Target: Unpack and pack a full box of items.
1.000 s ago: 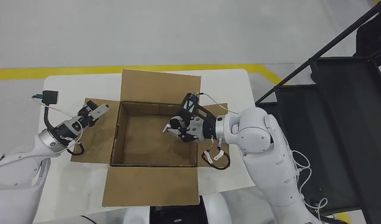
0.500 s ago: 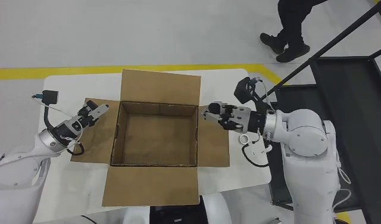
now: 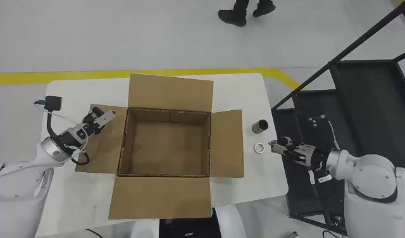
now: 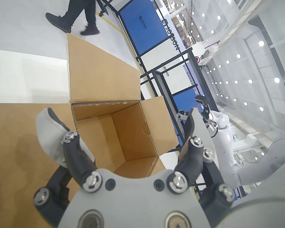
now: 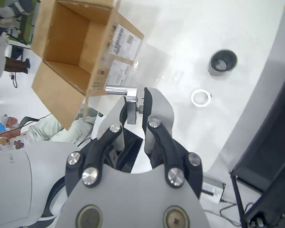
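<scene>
White table (image 3: 240, 89); black rack (image 3: 373, 111) (right side); yellow floor line (image 3: 63, 77).

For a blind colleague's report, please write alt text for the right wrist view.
The right gripper grips a small metal part at a white table. Beyond it on the table are a white ring and a dark cylinder, apart, and an open cardboard box.

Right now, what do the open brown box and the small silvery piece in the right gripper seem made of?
Open brown box: corrugated cardboard, matte; fluted cut edges show. Small silvery piece in the right gripper: probably bare metal, smooth with a bright sheen.
</scene>
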Robot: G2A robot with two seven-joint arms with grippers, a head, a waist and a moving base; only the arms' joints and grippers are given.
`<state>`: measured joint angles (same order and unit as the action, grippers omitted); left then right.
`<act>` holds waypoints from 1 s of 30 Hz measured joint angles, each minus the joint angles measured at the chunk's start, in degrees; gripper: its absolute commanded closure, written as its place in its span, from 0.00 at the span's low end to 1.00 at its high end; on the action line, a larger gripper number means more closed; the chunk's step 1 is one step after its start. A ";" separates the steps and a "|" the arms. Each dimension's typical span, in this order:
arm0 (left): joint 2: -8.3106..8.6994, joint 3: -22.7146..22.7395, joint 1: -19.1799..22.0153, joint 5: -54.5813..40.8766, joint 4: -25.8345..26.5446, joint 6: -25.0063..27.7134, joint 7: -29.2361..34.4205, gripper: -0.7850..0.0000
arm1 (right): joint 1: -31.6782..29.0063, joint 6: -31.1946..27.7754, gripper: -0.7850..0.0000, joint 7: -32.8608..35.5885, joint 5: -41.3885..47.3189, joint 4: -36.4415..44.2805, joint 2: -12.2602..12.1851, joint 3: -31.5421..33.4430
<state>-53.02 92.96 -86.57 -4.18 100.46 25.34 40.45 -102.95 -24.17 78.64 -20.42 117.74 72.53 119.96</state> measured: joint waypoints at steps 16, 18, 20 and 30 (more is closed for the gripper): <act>0.00 0.00 0.00 0.00 0.00 0.00 0.00 0.00 | 2.81 5.89 1.00 -5.45 -30.34 -15.12 -1.53 -14.57; 0.00 0.00 0.00 0.00 0.00 0.00 0.00 0.00 | 3.90 6.36 1.00 -7.35 -33.14 -17.09 -1.55 -17.05; 0.00 0.00 0.00 0.00 0.00 0.00 0.00 0.00 | 4.80 7.07 1.00 -9.08 -35.47 -18.53 -1.53 -19.27; 0.00 0.00 0.00 0.00 0.00 0.00 0.00 0.00 | 7.55 11.34 1.00 -15.85 -42.75 -24.05 -1.53 -26.16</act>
<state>-53.02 92.96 -86.57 -4.18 100.46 25.34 40.45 -95.41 -12.83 62.79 -63.18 93.69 71.00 93.81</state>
